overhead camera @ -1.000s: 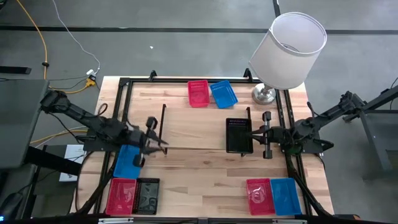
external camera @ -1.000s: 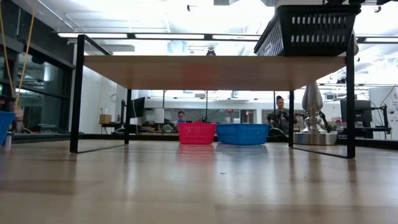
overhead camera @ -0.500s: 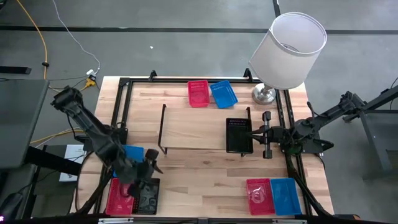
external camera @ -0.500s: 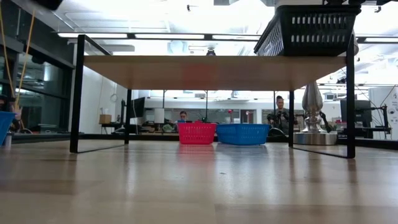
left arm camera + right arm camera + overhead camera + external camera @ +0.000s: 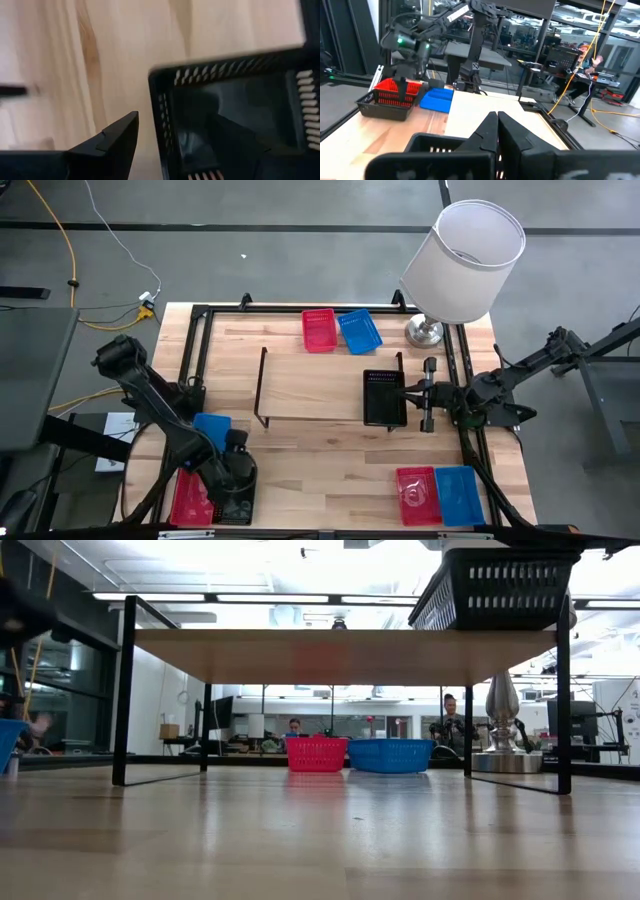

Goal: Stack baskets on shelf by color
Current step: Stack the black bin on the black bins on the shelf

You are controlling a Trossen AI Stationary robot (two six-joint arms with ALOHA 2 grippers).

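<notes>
One black basket (image 5: 384,397) already sits on the shelf (image 5: 310,387), at its 3 o'clock end; that is the only basket up there, so the job reads as barely begun; seven remain on the table (image 5: 330,450). The right gripper (image 5: 427,408) waits just beside that basket at the shelf's 3 o'clock edge, its fingers pressed together and holding nothing.

The left gripper (image 5: 236,478) hangs over a second black basket (image 5: 237,496) at the table's 7 o'clock corner; in the left wrist view its fingers stand apart, one finger (image 5: 107,145) outside the basket's near wall (image 5: 162,120), so a grasp on that rim looks like the step in hand, not yet made. A red basket (image 5: 192,498) lies touching the black one at its 9 o'clock side, and a blue basket (image 5: 207,436) lies near at 11 o'clock.

A red basket (image 5: 319,330) and a blue basket (image 5: 360,331) sit side by side at the table's 12 o'clock edge; another red (image 5: 416,493) and blue (image 5: 459,494) pair lies at 5 o'clock; a ninth basket I cannot find. A lamp (image 5: 462,262) stands at 1 o'clock.
</notes>
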